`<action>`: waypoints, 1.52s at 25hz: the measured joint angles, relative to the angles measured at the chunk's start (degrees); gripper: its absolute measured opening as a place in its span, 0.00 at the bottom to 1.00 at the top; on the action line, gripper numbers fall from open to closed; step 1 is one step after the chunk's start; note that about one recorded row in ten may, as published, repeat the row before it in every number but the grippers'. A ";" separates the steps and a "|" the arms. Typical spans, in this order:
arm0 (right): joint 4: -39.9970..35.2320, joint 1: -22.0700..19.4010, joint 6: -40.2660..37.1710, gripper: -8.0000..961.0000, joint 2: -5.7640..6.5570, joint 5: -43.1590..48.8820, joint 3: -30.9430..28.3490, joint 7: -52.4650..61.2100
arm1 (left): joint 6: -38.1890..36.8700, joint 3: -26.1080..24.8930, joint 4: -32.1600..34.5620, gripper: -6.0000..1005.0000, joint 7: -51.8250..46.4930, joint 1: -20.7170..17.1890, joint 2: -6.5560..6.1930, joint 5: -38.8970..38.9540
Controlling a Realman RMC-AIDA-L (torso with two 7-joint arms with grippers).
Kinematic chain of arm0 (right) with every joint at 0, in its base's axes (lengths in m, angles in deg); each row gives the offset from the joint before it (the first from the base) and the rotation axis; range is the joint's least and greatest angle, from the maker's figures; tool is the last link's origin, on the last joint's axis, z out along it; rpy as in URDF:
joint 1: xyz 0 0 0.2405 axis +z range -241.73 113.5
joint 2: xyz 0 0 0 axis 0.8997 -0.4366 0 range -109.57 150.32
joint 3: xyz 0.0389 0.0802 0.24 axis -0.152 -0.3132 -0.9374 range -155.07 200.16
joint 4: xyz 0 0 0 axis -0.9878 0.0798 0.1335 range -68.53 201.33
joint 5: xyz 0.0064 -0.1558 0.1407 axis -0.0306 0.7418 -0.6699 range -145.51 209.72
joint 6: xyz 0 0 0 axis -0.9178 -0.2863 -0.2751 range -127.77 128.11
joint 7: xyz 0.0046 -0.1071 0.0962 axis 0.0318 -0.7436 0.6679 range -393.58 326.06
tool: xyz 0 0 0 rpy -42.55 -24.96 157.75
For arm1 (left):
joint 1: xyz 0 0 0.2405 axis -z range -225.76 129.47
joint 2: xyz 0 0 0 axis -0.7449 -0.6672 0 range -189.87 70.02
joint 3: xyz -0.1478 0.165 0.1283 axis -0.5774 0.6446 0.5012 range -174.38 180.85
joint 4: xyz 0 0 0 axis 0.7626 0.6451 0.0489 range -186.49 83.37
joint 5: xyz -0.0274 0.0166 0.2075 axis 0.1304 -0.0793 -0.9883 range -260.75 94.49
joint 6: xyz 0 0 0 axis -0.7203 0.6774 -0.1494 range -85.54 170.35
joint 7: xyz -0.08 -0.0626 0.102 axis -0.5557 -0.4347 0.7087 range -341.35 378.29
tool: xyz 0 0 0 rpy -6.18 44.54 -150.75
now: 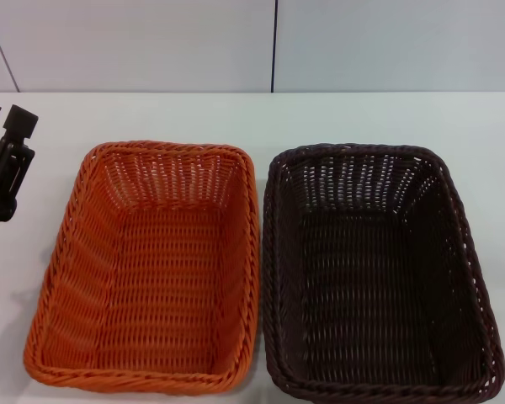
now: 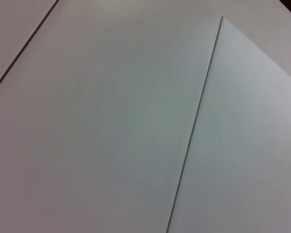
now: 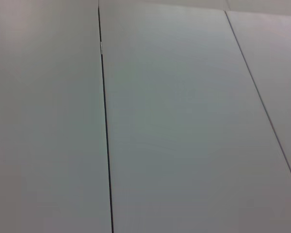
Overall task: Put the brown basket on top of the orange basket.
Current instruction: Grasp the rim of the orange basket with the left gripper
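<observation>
The orange basket point(image 1: 147, 269) lies on the white table point(image 1: 362, 118) at the left of the head view, empty. The brown basket point(image 1: 374, 273) sits right beside it on the right, also empty, their long rims almost touching. My left gripper point(image 1: 3, 118) is raised at the far left edge, apart from the orange basket, its two black fingers point(image 1: 20, 123) pointing away from me with a gap between them and nothing held. My right gripper is out of view. Both wrist views show only pale panels with dark seams.
A white panelled wall point(image 1: 151, 42) with a dark vertical seam rises behind the table. Bare tabletop runs between the baskets and the wall. The baskets reach close to the near edge of the head view.
</observation>
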 joint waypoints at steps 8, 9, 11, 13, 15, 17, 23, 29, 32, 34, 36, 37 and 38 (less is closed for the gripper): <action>0.06 -0.06 0.16 0.49 0.00 0.03 0.59 -0.05 | -0.36 -0.68 -0.76 0.65 -0.10 -0.01 0.10 -0.01; 0.08 -0.07 0.18 0.49 0.00 0.04 0.59 -0.05 | -0.38 -1.11 -1.28 0.65 -0.13 0.04 0.10 -0.01; 0.09 -0.07 0.22 0.49 0.00 0.06 0.59 -0.04 | -0.40 -2.56 -2.60 0.65 -0.08 0.10 0.10 -0.01; 0.09 -0.07 0.35 0.49 -0.02 0.08 0.59 -0.04 | -0.41 -3.59 -3.18 0.65 0.08 0.00 0.17 0.01; 0.09 -0.07 0.61 0.49 -0.05 0.09 0.59 -0.04 | -0.43 -4.05 -3.78 0.65 0.66 -0.13 0.26 0.00; 0.13 -0.06 0.82 0.49 -0.06 0.09 0.59 0.06 | -0.46 -4.07 -4.29 0.65 1.59 -0.14 0.27 -0.01; 0.25 -0.15 0.86 0.49 -0.09 0.09 0.59 0.27 | -0.14 -4.57 -5.04 0.67 2.82 -0.10 0.26 0.01; 1.10 -0.23 0.87 0.49 -0.08 0.09 0.59 0.29 | -0.48 -6.78 -7.02 0.76 4.15 -0.51 0.27 0.05; 1.14 -0.24 0.87 0.49 -0.08 0.09 0.59 0.26 | -0.57 -7.61 -7.35 0.86 4.57 -0.86 0.24 0.12; 1.17 -0.24 1.03 0.49 -0.08 0.09 0.59 0.27 | -0.77 -8.11 -7.36 0.85 4.62 -1.04 0.24 0.07; 1.17 -0.24 1.33 0.49 -0.09 0.08 0.59 0.29 | -1.11 -8.40 -7.38 0.85 4.62 -1.14 0.24 0.00; 1.17 -0.24 1.44 0.49 -0.09 0.08 0.59 0.31 | -1.22 -8.49 -7.38 0.84 4.56 -1.16 0.24 0.01; 1.17 -0.24 1.49 0.49 -0.09 0.08 0.59 0.32 | -1.29 -8.77 -7.38 0.84 4.33 -1.19 0.21 0.03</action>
